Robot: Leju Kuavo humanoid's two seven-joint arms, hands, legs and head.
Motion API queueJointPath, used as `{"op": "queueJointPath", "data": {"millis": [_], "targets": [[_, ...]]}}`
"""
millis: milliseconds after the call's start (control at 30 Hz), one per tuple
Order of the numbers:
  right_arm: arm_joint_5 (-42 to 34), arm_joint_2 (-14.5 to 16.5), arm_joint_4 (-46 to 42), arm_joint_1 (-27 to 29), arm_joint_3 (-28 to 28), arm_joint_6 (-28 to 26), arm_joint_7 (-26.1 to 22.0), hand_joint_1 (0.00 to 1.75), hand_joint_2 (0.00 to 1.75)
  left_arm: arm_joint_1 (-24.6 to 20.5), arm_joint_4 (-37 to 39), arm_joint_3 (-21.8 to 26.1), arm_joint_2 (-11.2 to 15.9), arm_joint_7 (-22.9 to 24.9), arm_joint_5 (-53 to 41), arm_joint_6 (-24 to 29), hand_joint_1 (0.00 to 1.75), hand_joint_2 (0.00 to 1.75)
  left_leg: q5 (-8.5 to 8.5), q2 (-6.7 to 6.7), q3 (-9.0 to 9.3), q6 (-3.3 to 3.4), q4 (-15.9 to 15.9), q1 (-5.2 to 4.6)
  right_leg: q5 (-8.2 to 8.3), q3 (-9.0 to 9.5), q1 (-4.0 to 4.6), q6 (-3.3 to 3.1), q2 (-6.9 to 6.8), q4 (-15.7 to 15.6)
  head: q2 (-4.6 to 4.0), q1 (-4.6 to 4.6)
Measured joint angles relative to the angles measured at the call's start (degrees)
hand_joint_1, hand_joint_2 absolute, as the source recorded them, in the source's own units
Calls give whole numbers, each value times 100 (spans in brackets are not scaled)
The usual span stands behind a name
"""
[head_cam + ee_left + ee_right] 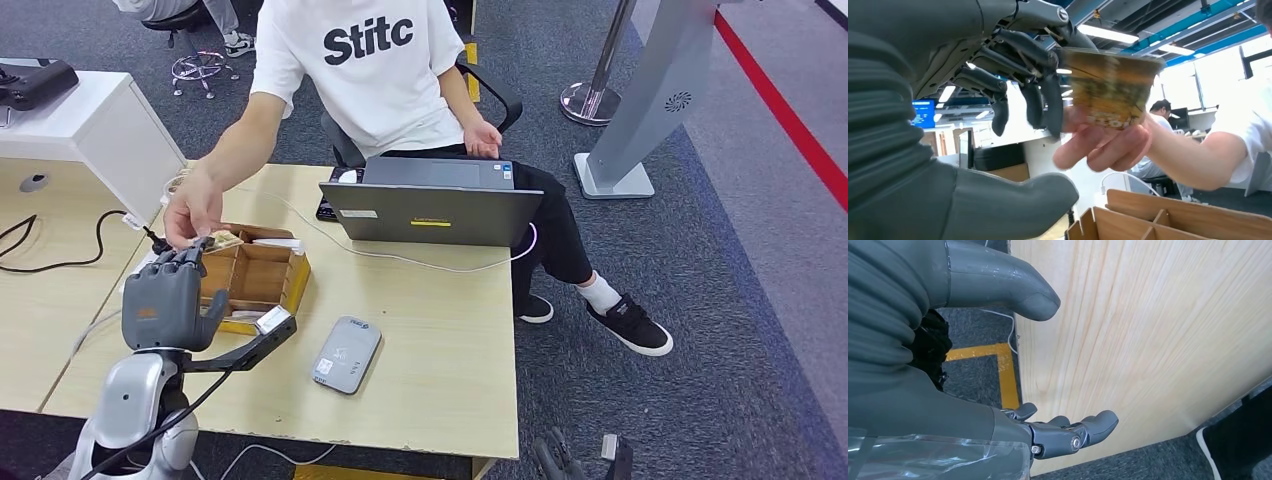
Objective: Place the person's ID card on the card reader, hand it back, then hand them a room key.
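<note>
Left hand [165,297]: raised over the near-left part of the wooden table [440,330], fingers [1040,95] extended toward the person's hand [192,210], thumb held apart below. Fingertips reach the edge of a yellowish card [1110,87]; whether they pinch it cannot be told.

Card: blurred in the left wrist view, gripped from beneath by the person's hand, directly above the wooden divider box [255,275].

Right hand [1068,432]: hanging low beside the table's front edge, fingers loosely curled and apart from the thumb, holding nothing.

Card reader [346,354]: grey, flat on the table, just right of the box, nothing on it.

Laptop [432,205]: grey, open, at the table's far edge in front of the seated person [365,70] in a white shirt.

White cable [400,258]: lying across the table between laptop and box.
</note>
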Motion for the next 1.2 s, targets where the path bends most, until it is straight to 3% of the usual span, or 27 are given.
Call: {"op": "queueJointPath", "data": {"millis": [400,567,700,967,1200], "targets": [[-17,0,-1,24,-90,-22,-44,0,175,263,-186,-58,-283,-290,2,89,0,175,0,0,0,0,0,0,0,-1,0,0,1,0,-1,0],[-38,0,-1,26,-111,-25,-62,0,175,412,-137,-61,-467,-763,206,-238,0,175,0,3,0,0,0,0,0,-1,0,0,4,0,1,1],[-9,0,-1,23,-111,-14,-28,0,175,559,156,-16,-523,-776,188,-420,0,175,-1,4,-1,0,0,-1,0,-1,-1,0,6,0,1,1],[93,0,-1,4,-108,-25,38,0,175,632,1038,635,-428,-601,21,-105,0,175,0,3,0,0,-2,2,0,-1,0,-1,5,1,1,0],[133,13,-1,-15,-86,-25,47,0,175,607,1391,697,-66,-279,6,327,0,175,0,3,-1,0,-2,2,-1,-1,1,-1,6,1,0,1]]}}
